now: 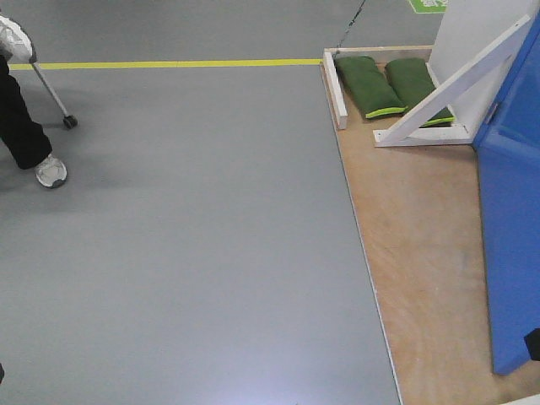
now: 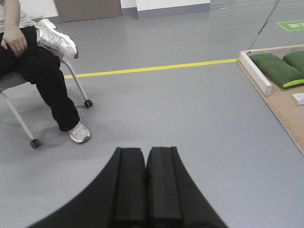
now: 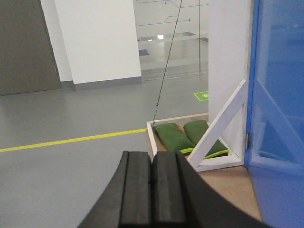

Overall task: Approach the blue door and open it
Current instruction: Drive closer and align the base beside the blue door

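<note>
Grey floor [image 1: 186,253] fills the near ground. The left tool [image 2: 146,154] and right tool [image 3: 152,159] are both clenched on nothing. At 3 o'clock the blue door [image 1: 510,236] stands on a plywood platform [image 1: 422,278]. Farther off, green sandbags [image 1: 371,84] lie at 1 o'clock and a person [image 2: 33,66] sits at 10 o'clock.

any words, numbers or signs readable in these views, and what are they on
No text can be read in any view.
green floor marker: white marks on it, too small and blurred to read.
blue door: no lettering or label visible on the part shown.
</note>
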